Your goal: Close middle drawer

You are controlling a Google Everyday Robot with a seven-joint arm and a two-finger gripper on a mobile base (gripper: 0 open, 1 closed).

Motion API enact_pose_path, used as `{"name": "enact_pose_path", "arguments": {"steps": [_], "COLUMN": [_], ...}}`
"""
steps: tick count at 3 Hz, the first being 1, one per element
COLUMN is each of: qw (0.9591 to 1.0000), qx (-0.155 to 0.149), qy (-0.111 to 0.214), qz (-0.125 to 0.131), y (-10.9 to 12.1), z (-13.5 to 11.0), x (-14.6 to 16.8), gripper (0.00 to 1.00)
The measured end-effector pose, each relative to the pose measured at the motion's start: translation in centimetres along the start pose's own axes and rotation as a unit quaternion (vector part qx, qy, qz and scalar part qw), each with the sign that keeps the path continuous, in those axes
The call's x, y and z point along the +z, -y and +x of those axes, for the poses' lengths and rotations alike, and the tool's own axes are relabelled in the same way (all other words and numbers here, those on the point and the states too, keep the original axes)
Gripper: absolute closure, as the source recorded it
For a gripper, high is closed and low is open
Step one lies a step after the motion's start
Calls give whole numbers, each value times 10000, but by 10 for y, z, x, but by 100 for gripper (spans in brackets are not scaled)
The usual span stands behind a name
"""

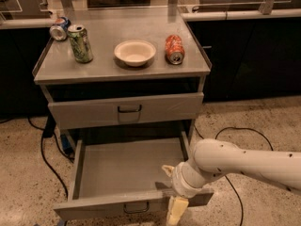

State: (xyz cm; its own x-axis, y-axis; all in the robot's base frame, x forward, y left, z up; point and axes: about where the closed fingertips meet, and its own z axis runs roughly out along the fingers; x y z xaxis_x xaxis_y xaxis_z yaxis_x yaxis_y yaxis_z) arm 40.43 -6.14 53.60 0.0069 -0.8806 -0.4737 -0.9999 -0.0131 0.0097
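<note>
The middle drawer (pixel 127 166) is pulled far out of the grey cabinet, and its flat tray is empty. Its front panel (pixel 103 206) carries a small loop handle (pixel 136 207) near the bottom of the view. My gripper (pixel 172 190) is at the right end of that front panel, on the end of the white arm (pixel 244 164) coming in from the right. It is open. One cream finger (pixel 168 170) sits inside the tray and the other finger (pixel 177 211) hangs in front of the panel, so the panel's top edge lies between them.
The upper drawer (pixel 94 112) with a black handle is shut. On the cabinet top (pixel 108 72) stand a green can (pixel 81 44), a white bowl (pixel 135 52), a lying orange can (pixel 174 49) and a lying can (pixel 59 28). Cables (pixel 44 159) run on the floor. Dark cabinets (pixel 254 60) stand to the right.
</note>
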Motion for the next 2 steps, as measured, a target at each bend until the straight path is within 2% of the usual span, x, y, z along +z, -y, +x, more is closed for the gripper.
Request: {"name": "enact_pose_path", "arguments": {"steps": [2], "qw": [9992], "qx": [91], "qy": [133], "qz": [-367], "y": [9], "z": [15], "x": [49], "gripper": [0]}}
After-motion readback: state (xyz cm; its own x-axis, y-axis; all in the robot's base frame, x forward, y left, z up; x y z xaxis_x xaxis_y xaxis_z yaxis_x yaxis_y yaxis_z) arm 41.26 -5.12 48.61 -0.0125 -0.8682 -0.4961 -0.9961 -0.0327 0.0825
